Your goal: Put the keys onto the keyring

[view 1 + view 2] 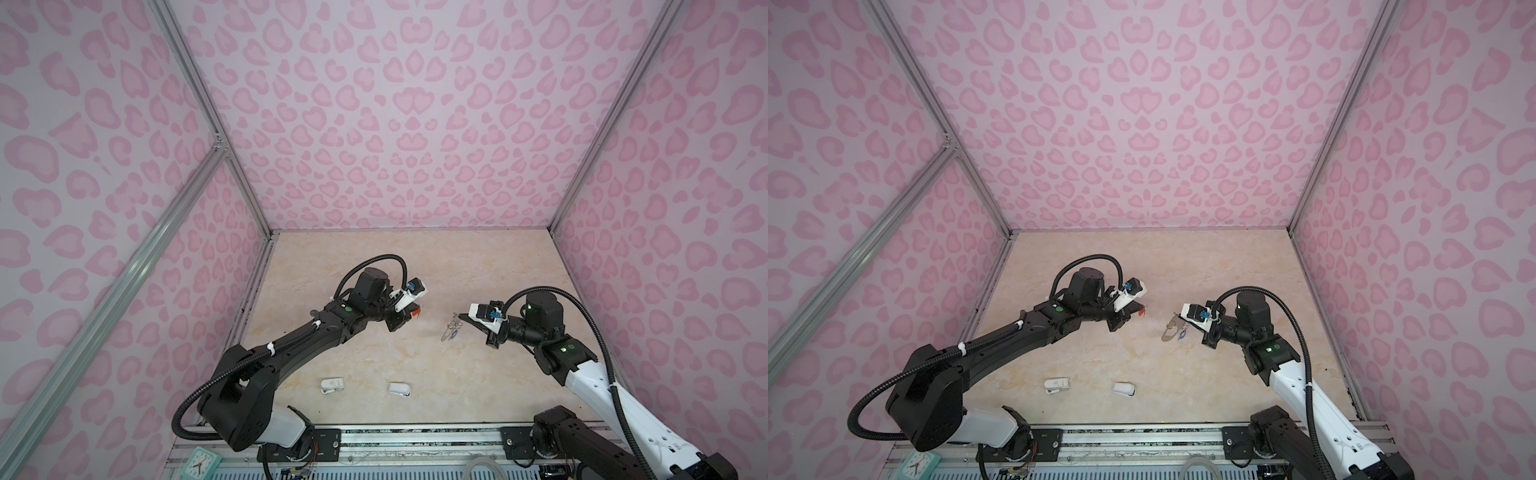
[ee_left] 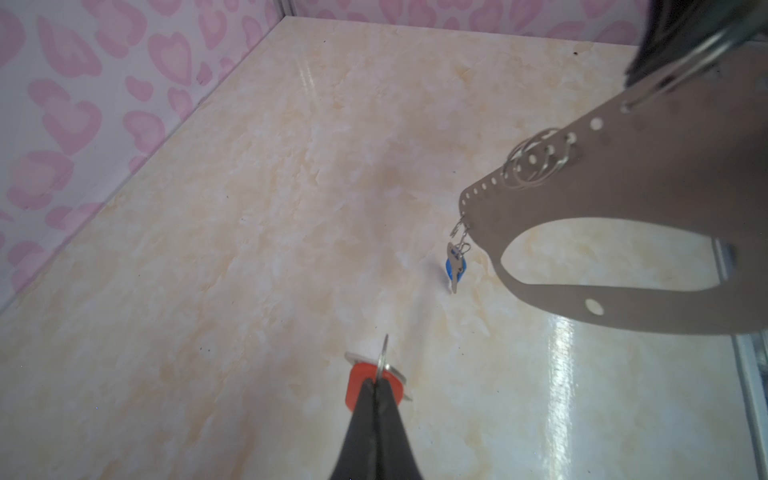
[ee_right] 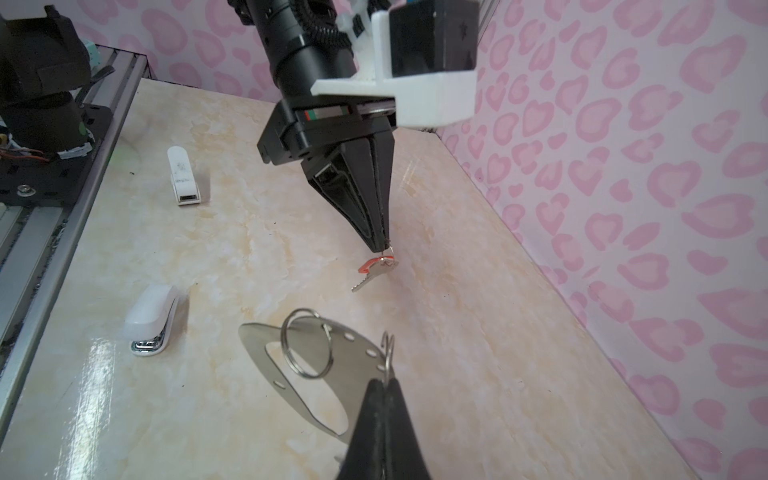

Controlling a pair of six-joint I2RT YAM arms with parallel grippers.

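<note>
Keyring (image 2: 623, 199): flat grey plate, tilted and held clear above the table (image 2: 249, 208); loose wire rings sit along its holed edge.
Right gripper (image 3: 384, 384): jaws together, clamped on the keyring at that holed edge.
Blue-tag key (image 2: 455, 266): hangs from a small ring at the keyring's end corner.
Red-tag key (image 3: 374, 270): apart from the keyring, to its left in both top views.
Left gripper (image 2: 376, 380): pinched tight on the red-tag key's ring, and the key dangles below the tips.
White plastic objects (image 3: 151, 320): two, lying on the table, well apart from the keyring, towards the arm bases.
</note>
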